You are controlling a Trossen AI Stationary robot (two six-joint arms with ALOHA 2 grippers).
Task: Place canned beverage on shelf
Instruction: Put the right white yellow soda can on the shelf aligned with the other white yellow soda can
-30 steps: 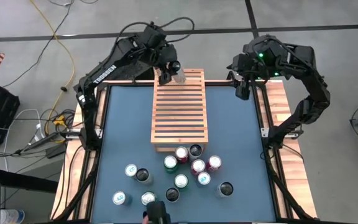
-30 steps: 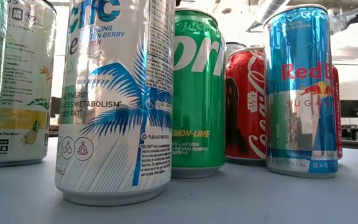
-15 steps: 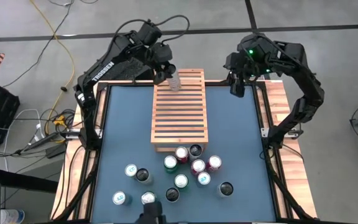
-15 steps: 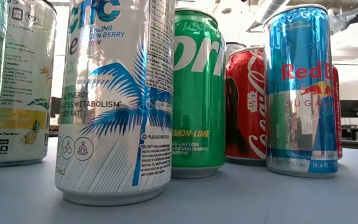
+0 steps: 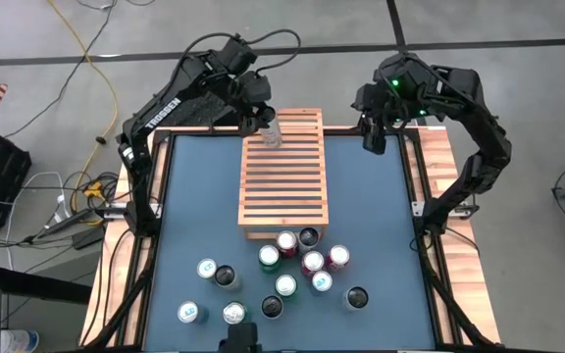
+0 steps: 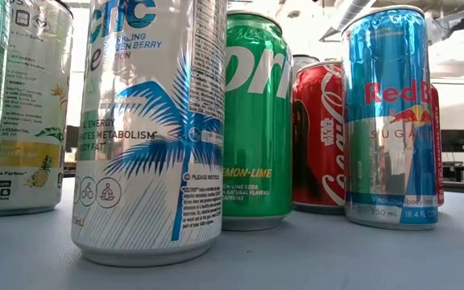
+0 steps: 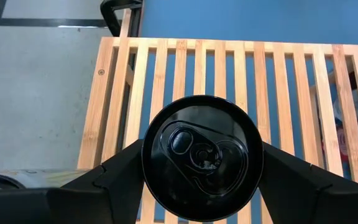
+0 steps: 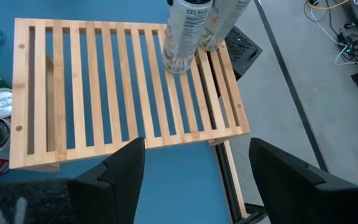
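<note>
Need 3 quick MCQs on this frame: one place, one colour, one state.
1. The left gripper's can is:
A. over the shelf end away from the loose cans
B. among the loose cans
C. off the table
2. That can's lid is:
A. silver
B. black
C. red
3. The right gripper is:
A. open, empty
B. shut on a can
C. gripping the shelf

1 A: left gripper holds the can over the shelf, far from the loose cans.
2 B: left wrist view shows it black.
3 A: right gripper, fingers apart, nothing between.

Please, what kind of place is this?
Probably a robotics lab or workshop: two arms mounted at a blue-topped table, loose cables on a bare concrete floor, and many drink cans beside a wooden shelf.
</note>
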